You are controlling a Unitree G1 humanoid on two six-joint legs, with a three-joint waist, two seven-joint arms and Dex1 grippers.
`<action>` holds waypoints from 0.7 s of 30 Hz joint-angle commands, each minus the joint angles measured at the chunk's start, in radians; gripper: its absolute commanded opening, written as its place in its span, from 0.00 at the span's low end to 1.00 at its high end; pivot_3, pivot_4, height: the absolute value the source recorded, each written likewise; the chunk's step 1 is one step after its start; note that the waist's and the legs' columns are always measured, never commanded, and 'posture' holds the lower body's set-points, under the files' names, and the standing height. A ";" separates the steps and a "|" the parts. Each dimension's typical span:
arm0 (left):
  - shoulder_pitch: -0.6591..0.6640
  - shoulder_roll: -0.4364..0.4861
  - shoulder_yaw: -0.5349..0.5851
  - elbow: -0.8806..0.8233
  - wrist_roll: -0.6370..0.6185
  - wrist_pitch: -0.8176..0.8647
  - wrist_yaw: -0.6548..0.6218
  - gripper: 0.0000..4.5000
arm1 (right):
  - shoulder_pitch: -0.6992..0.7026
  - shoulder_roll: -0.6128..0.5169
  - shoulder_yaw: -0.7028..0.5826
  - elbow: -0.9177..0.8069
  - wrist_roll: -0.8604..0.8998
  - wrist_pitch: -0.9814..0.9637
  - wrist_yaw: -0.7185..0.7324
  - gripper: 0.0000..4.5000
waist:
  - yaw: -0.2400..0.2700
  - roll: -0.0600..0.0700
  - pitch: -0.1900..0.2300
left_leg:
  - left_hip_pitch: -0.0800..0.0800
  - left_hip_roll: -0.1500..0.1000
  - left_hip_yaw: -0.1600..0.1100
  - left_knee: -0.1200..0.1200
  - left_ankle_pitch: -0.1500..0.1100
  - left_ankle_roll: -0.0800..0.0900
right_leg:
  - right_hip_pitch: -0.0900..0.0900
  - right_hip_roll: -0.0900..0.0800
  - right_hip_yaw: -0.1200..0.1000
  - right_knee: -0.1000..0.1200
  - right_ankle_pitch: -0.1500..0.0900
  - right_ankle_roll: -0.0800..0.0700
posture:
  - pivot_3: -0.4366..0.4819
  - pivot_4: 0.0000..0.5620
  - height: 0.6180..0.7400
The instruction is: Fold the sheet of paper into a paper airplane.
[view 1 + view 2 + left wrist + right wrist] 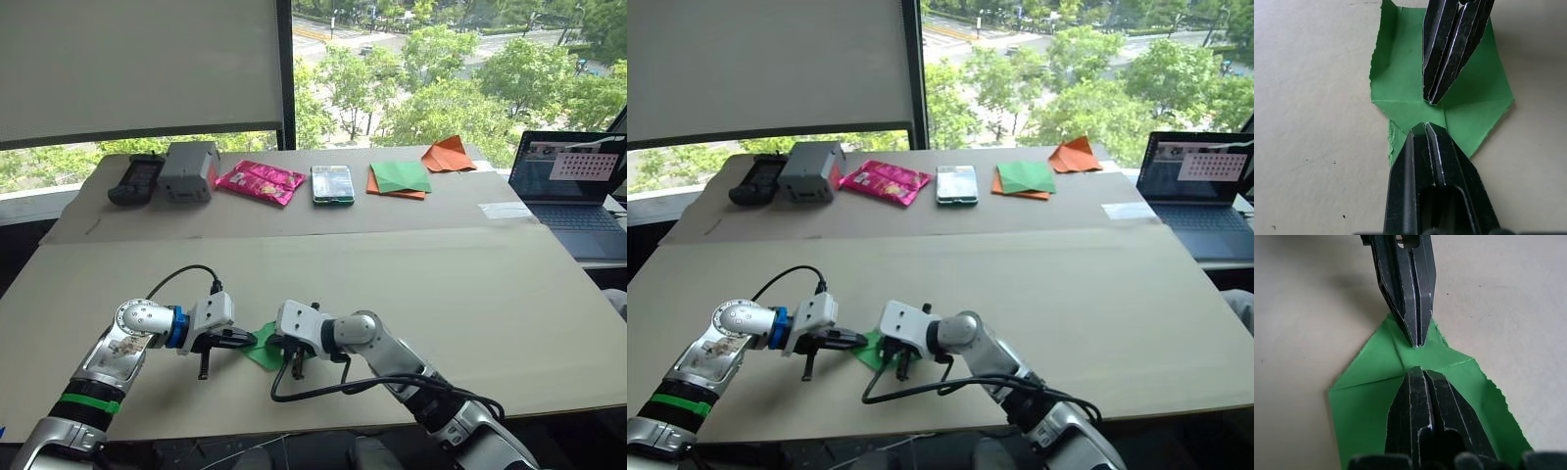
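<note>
One sheet of paper (263, 347), bright green and creased, lies flat on the desk (470, 313) near its front edge, between the two tools. The left tool (1426, 126) has its two fingers pressed together to a narrow point, its tip over the sheet's narrow left end. The right tool (1417, 368) is likewise pinched narrow, its tip just across a crease, so the two points almost touch tip to tip. Whether either actually nips a fold of paper is hard to tell; both seem only to press down on it. One side of the sheet has a ragged, torn-looking edge (1392, 142), and a flap stands up slightly along one border.

At the far edge, around 12 o'clock from the sheet, sit six things in a row: one black remote (135, 179), one grey box (189, 169), one pink packet (261, 181), one clear plastic case, one green-and-orange paper stack (399, 178) and one orange folded shape (449, 154). One laptop (573, 186) stands open at about 2 o'clock, off the right edge. Bare desk stretches wide from 1 to 4 o'clock of the sheet, with less at 9 o'clock.
</note>
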 commanded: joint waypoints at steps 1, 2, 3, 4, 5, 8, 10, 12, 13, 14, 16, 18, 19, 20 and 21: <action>0.011 0.016 -0.024 0.033 0.040 0.008 -0.001 0.00 | 0.039 -0.063 -0.011 0.050 -0.032 0.031 0.003 0.00 | 0.004 0.000 0.000 | 0.000 0.000 0.000 0.000 0.000 0.000 | 0.000 0.000 0.000 0.000 0.000 0.000 | 0.48 0.27 1.00; 0.010 0.015 -0.025 0.033 0.040 0.008 -0.002 0.00 | 0.042 -0.072 -0.015 0.044 -0.031 0.031 0.005 0.00 | 0.006 0.000 0.000 | 0.000 0.000 0.000 0.000 0.000 0.000 | 0.000 0.000 0.000 0.000 0.000 0.000 | 0.48 0.27 1.00; 0.009 0.015 -0.025 0.034 0.040 0.008 -0.003 0.00 | 0.047 -0.082 -0.017 0.038 -0.032 0.031 0.007 0.00 | 0.008 0.001 0.000 | 0.000 0.000 0.000 0.001 0.000 0.000 | 0.000 -0.001 0.000 0.000 0.000 0.000 | 0.48 0.27 1.00; 0.009 0.015 -0.025 0.036 0.041 0.006 -0.004 0.00 | 0.053 -0.092 -0.020 0.032 -0.033 0.031 0.007 0.00 | 0.011 0.001 0.000 | -0.001 0.000 0.000 0.001 0.000 0.000 | 0.000 -0.001 0.000 -0.001 0.000 0.000 | 0.48 0.27 1.00; 0.008 0.015 -0.026 0.038 0.041 0.004 -0.004 0.00 | 0.060 -0.101 -0.025 0.024 -0.032 0.034 0.006 0.00 | 0.013 0.001 0.000 | -0.001 0.000 0.000 0.001 0.000 0.000 | 0.000 -0.001 0.000 -0.001 0.000 0.000 | 0.48 0.27 1.00; 0.007 0.016 -0.026 0.042 0.042 0.001 -0.005 0.00 | 0.076 -0.116 -0.033 0.009 -0.030 0.044 0.004 0.00 | 0.022 0.001 -0.001 | -0.001 -0.001 0.000 0.001 0.000 0.000 | 0.000 -0.001 0.000 -0.002 0.000 0.000 | 0.48 0.27 1.00; 0.004 0.015 -0.028 0.043 0.043 0.000 -0.005 0.00 | 0.091 -0.130 -0.044 -0.005 -0.029 0.056 0.002 0.00 | 0.026 0.001 -0.001 | -0.001 -0.001 0.000 0.001 0.000 0.000 | 0.000 -0.001 0.000 -0.003 0.000 0.000 | 0.48 0.27 1.00; 0.003 0.014 -0.029 0.045 0.044 -0.002 -0.006 0.00 | 0.103 -0.141 -0.054 -0.019 -0.027 0.066 0.003 0.00 | 0.027 0.001 -0.001 | -0.002 -0.001 0.000 0.001 0.000 0.000 | 0.000 -0.001 0.000 -0.004 0.000 0.000 | 0.48 0.27 1.00; 0.003 0.014 -0.029 0.045 0.043 -0.002 -0.007 0.00 | 0.108 -0.146 -0.061 -0.028 -0.025 0.072 0.001 0.00 | 0.027 0.001 -0.001 | -0.002 -0.001 0.000 0.001 0.000 0.000 | 0.000 -0.001 0.000 -0.005 0.000 0.000 | 0.48 0.27 1.00; 0.003 0.014 -0.030 0.046 0.044 -0.003 -0.008 0.00 | 0.113 -0.151 -0.066 -0.034 -0.024 0.078 0.002 0.00 | 0.027 0.001 -0.002 | -0.003 -0.001 0.000 0.001 0.000 0.000 | 0.000 -0.001 0.000 -0.006 0.000 0.000 | 0.48 0.27 1.00; 0.003 0.013 -0.031 0.046 0.044 -0.005 -0.008 0.00 | 0.117 -0.160 -0.071 -0.039 -0.026 0.082 0.002 0.00 | 0.027 0.001 -0.002 | -0.003 -0.001 0.000 0.001 0.000 0.000 | 0.001 -0.001 0.000 -0.007 0.000 0.000 | 0.48 0.27 1.00; 0.003 0.012 -0.032 0.045 0.043 -0.004 -0.010 0.00 | 0.120 -0.163 -0.073 -0.042 -0.025 0.086 0.002 0.00 | 0.027 0.001 -0.002 | -0.003 -0.001 0.000 0.001 0.000 0.000 | 0.001 -0.001 0.000 -0.007 0.000 0.000 | 0.48 0.27 1.00; 0.003 0.011 -0.033 0.046 0.043 -0.005 -0.010 0.00 | 0.121 -0.165 -0.072 -0.044 -0.026 0.089 0.003 0.00 | 0.027 0.001 -0.002 | -0.003 -0.001 0.000 0.001 0.000 0.000 | 0.001 -0.001 0.000 -0.007 0.000 0.000 | 0.48 0.27 1.00; 0.002 0.010 -0.034 0.045 0.043 -0.005 -0.011 0.00 | 0.122 -0.165 -0.072 -0.047 -0.026 0.092 0.003 0.00 | 0.027 0.000 -0.002 | -0.003 -0.001 0.000 0.001 0.000 0.000 | 0.001 -0.001 0.000 -0.007 0.000 0.000 | 0.48 0.27 1.00; 0.001 0.008 -0.035 0.045 0.044 -0.005 -0.010 0.00 | 0.124 -0.166 -0.072 -0.051 -0.027 0.095 0.004 0.00 | 0.027 0.000 -0.002 | -0.003 -0.001 0.000 0.001 0.000 0.000 | 0.001 -0.001 0.000 -0.007 0.000 0.000 | 0.48 0.27 1.00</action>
